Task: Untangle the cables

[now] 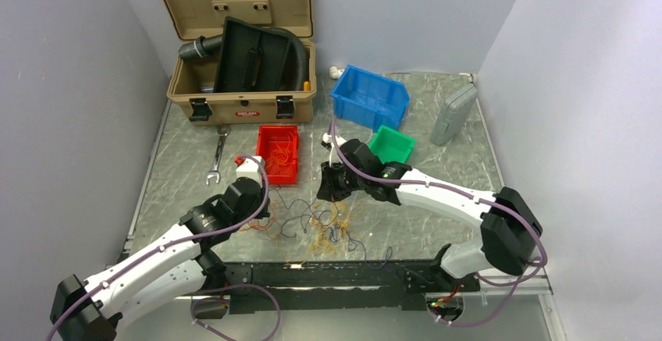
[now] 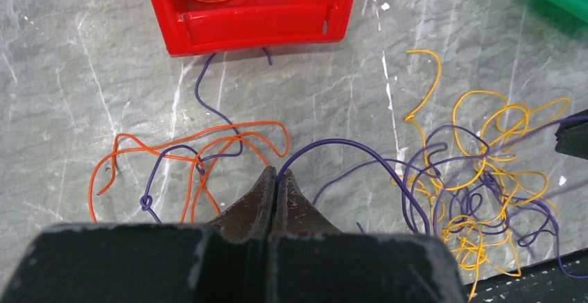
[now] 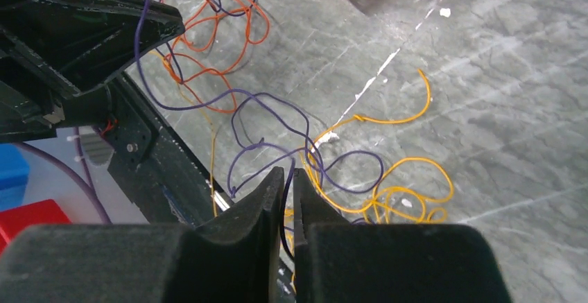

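Looking at my left jaws, I see them pressed shut on a purple strand (image 2: pixel 326 143) of the cables (image 1: pixel 328 224). My right jaws stand a slit apart with one strand in the gap; pinched or not, I cannot tell. The tangle lies on the table (image 1: pixel 179 161), at 5 o'clock from the red bin (image 1: pixel 279 152).

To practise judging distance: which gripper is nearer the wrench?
Left. The left gripper is just right of the wrench; the right gripper is farther right, past the red bin.
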{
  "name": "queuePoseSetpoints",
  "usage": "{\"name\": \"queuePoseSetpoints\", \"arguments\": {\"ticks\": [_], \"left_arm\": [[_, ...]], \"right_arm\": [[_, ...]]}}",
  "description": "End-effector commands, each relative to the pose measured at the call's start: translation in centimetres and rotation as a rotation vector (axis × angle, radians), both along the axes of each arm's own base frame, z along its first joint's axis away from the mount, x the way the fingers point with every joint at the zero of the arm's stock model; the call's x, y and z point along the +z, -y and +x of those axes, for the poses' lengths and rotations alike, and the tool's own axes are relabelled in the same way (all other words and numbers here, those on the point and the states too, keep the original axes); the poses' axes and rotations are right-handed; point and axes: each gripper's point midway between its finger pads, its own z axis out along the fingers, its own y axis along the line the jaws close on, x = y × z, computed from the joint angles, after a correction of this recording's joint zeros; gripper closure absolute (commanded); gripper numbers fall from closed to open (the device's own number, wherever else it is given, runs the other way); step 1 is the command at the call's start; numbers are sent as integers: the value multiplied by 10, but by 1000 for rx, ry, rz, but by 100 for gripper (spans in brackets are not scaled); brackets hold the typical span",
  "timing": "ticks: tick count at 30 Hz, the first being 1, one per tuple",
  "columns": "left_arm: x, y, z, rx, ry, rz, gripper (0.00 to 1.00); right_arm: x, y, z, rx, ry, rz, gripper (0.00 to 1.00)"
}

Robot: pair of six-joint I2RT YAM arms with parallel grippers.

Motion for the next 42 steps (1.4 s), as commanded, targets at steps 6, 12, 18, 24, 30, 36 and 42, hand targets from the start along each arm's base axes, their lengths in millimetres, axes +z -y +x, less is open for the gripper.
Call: {"name": "queuePoseSetpoints", "arguments": {"ticks": [6,12,18,24,30,36,42], "left_arm": [[7,2,9,48,-6,-4,100],[-1,4,12,55,-29,13,100],[-7,9,17,58,-68,41,100],[-13,15,25,52,-111,32,100],[-17,15,28,49,-127,17,100],[-18,14,29,46,-127,14,100],[-15,11,28,51,-117,9,100]], "right_arm": [[-14,-9,-5,-55,-63,-24,46],[-3,-5,-23,-125,-44,0,28],[-11,-1,-32,-175,17,-134,16],[-15,-12,-41,-192,-9,-175,22],[-6,-21,-46,-181,-9,-110,25],[-14,-43,-54,-98,-39,-139,29],[-37,-54,-64,-58,-109,-174,31]]}}
